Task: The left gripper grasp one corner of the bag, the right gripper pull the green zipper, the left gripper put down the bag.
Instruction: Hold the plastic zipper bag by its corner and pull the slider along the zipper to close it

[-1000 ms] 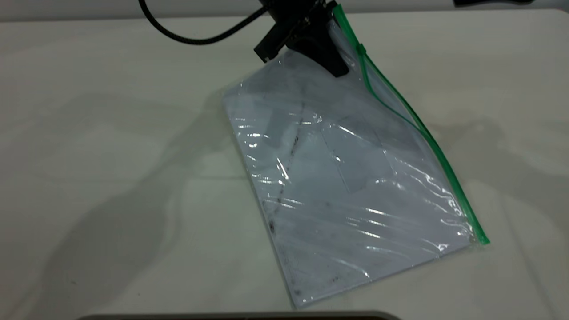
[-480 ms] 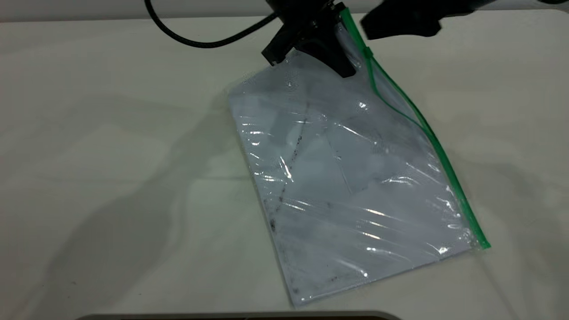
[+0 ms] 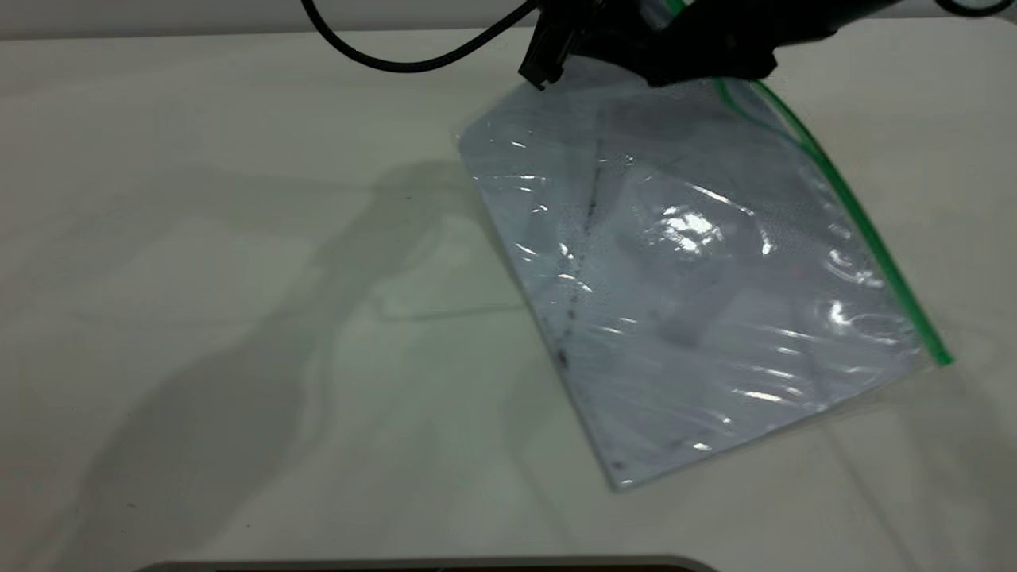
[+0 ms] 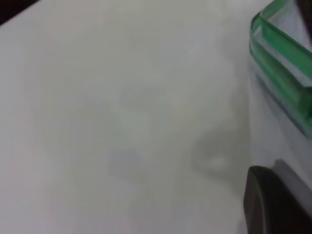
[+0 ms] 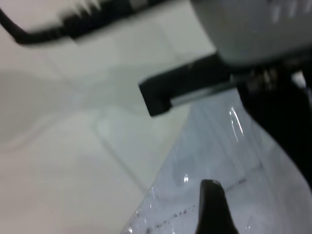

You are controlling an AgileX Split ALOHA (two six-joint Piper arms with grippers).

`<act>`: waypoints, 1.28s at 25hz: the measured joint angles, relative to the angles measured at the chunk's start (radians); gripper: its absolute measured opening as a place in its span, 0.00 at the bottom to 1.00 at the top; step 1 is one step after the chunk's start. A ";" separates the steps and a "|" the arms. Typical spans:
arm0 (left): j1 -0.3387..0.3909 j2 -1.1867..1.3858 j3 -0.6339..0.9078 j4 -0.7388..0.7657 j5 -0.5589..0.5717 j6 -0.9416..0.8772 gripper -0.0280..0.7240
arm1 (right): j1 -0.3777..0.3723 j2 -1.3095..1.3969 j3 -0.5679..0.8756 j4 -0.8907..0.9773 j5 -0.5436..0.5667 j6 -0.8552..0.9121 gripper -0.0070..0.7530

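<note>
Black against the bench's far edge, my left gripper (image 3: 592, 40) is clamped on the bag (image 3: 699, 278), corner raised, near end resting on the bench (image 3: 199, 238). My right gripper (image 3: 707, 48) crowds the green zipper (image 3: 866, 230), grip unreadable; pulling its slider comes next, I judge.

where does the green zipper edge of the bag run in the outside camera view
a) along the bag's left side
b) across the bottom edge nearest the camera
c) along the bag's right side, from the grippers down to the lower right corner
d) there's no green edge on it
c: the green zipper runs down the right side of the bag, from under the right gripper at the top to the lower right corner.
</note>
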 joint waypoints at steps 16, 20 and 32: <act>0.000 0.000 0.000 0.054 0.019 -0.014 0.11 | 0.000 -0.024 -0.031 0.024 -0.146 0.000 0.71; 0.000 0.000 0.000 0.054 0.030 -0.014 0.11 | 0.000 -0.019 -0.033 0.025 -0.128 0.000 0.71; 0.000 0.000 0.000 0.050 0.024 -0.010 0.11 | 0.000 0.009 -0.033 0.025 -0.033 0.000 0.60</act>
